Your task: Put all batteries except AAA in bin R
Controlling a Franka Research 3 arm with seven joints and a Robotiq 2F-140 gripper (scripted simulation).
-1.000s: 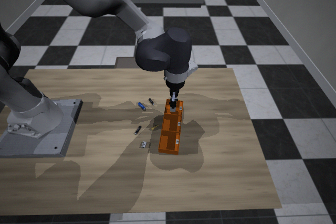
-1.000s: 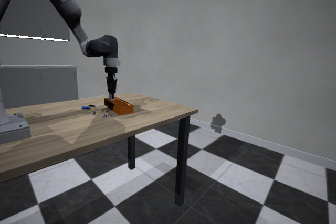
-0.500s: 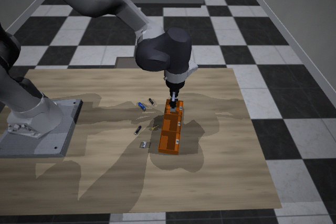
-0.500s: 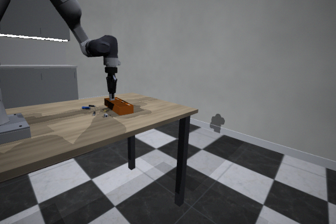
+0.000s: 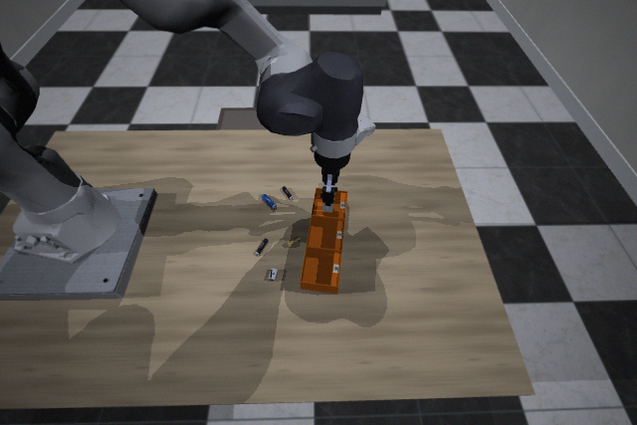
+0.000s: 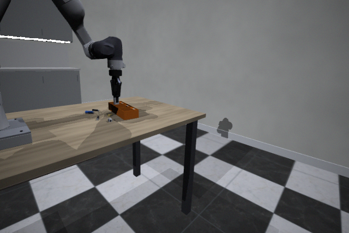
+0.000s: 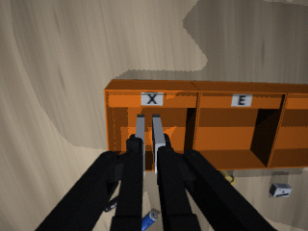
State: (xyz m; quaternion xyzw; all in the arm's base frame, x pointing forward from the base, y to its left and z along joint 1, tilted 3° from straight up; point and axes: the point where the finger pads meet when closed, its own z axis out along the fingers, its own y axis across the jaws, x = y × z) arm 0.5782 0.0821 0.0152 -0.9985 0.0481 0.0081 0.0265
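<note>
The gripper (image 7: 148, 126) is seen nearly closed and empty over the bin marked X (image 7: 152, 99). Batteries (image 5: 268, 201) are scattered at 9 o'clock of the orange bins (image 5: 322, 244).

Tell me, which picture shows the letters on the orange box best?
The wrist view: the orange box is seen close up and its labels X and E read clearly. The top and exterior views show the box with only tiny unreadable tags.
</note>
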